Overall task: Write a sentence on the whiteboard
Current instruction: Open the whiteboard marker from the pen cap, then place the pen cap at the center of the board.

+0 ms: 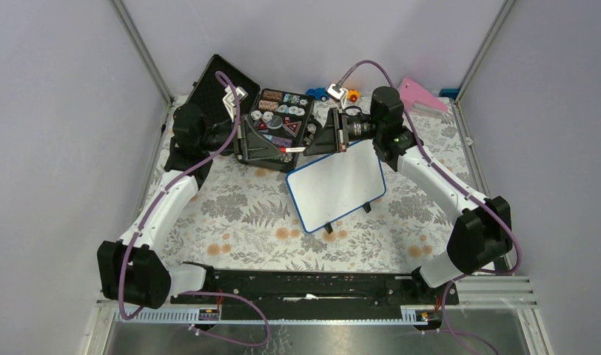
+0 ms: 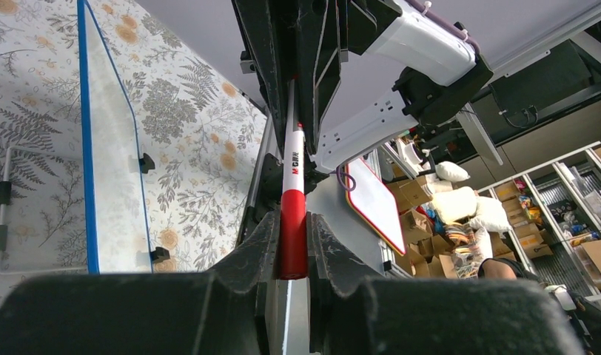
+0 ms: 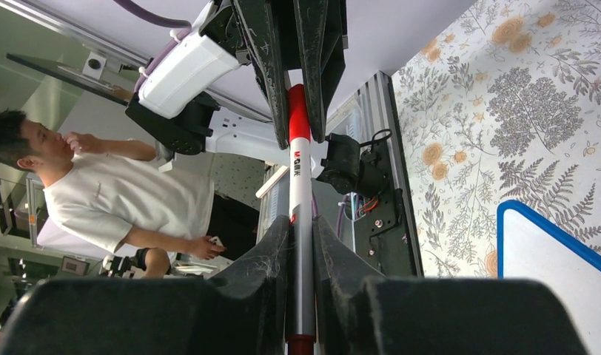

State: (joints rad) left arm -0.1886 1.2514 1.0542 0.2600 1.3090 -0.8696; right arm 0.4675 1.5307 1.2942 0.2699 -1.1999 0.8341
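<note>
Above the table [image 1: 231,207], left gripper [image 2: 291,244] and right gripper [image 3: 301,244] grip one marker [image 2: 294,177]

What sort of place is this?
Probably a robotics lab or workshop: a left arm and a right arm bolted to a walled-in table, shelves of cardboard boxes beyond, and a person standing nearby.

The small rectangular white board with a thin blue plastic frame [image 1: 336,185] has a smooth, glossy face. The red-and-white plastic marker [image 2: 292,207] is glossy too. The fern-printed tabletop cloth [image 1: 238,214] looks matt and soft.
</note>
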